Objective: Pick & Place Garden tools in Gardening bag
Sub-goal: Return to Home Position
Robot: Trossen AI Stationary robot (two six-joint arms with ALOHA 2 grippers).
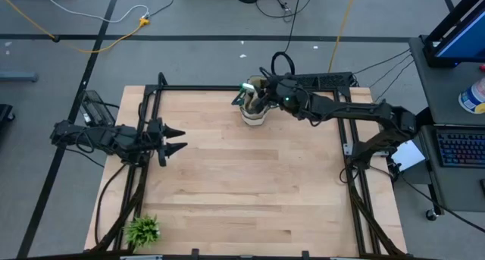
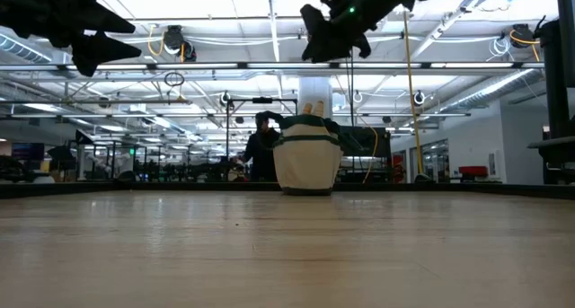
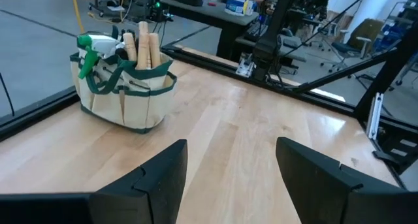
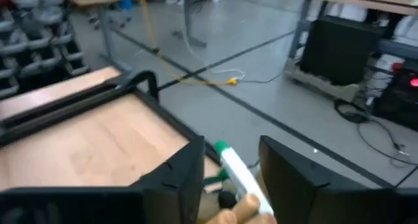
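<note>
The beige gardening bag (image 1: 253, 114) stands upright at the middle of the table's far edge, also seen in the low view (image 2: 307, 164) and the left wrist view (image 3: 124, 96). A green-and-white spray bottle (image 3: 98, 46) and wooden tool handles (image 3: 144, 48) stick up out of it. My right gripper (image 2: 332, 40) hangs partly open well above the bag's mouth; between its fingers the right wrist view looks down on the spray bottle (image 4: 238, 175). My left gripper (image 1: 180, 139) hovers open over the table's left part, pointing right across the table.
A small spiky green plant (image 1: 142, 230) sits at the table's near left corner. Bare wood lies between my left gripper and the bag. A black frame rail (image 1: 227, 88) runs along the far edge. Beyond the table a person (image 2: 260, 146) stands in the room.
</note>
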